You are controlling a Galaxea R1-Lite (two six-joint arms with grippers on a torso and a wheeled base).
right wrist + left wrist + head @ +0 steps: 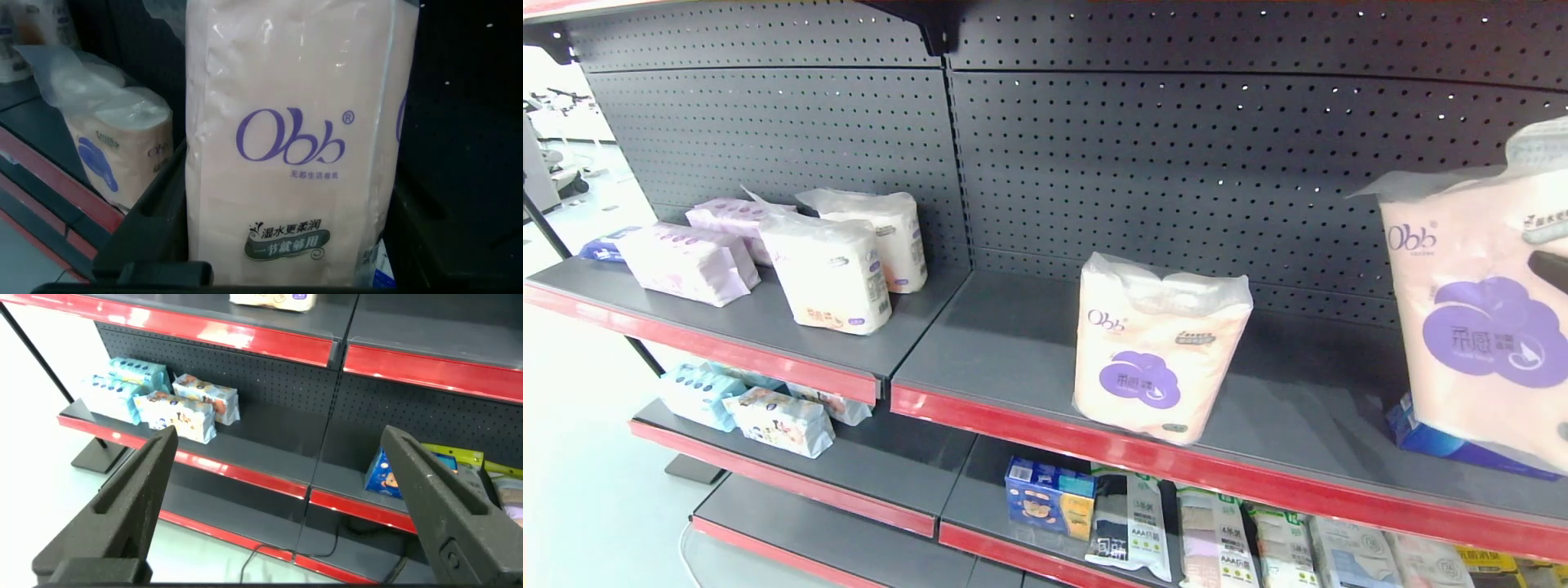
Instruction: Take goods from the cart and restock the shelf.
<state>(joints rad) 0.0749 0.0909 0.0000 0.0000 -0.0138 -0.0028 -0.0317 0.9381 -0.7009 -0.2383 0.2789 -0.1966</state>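
A peach pack of toilet rolls with a purple cloud print [1482,327] hangs over the right end of the upper shelf [1013,351]. My right gripper [290,253] is shut on it, one black finger [151,224] on each side; a dark fingertip [1552,268] shows at its edge. Its bottom overlaps a blue box [1441,441]; I cannot tell if they touch. A matching pack [1156,359] stands upright mid-shelf, also seen as pack [114,143]. My left gripper [278,514] hangs open with nothing between its fingers, low in front of the lower shelves.
White roll packs [833,273] and purple packs [690,261] stand in the left bay. Lower shelves hold light blue wipes [122,388], a blue box [1049,494] and flat packets [1217,539]. Bare shelf lies either side of the middle pack. Red shelf edge [1176,465] runs along the front.
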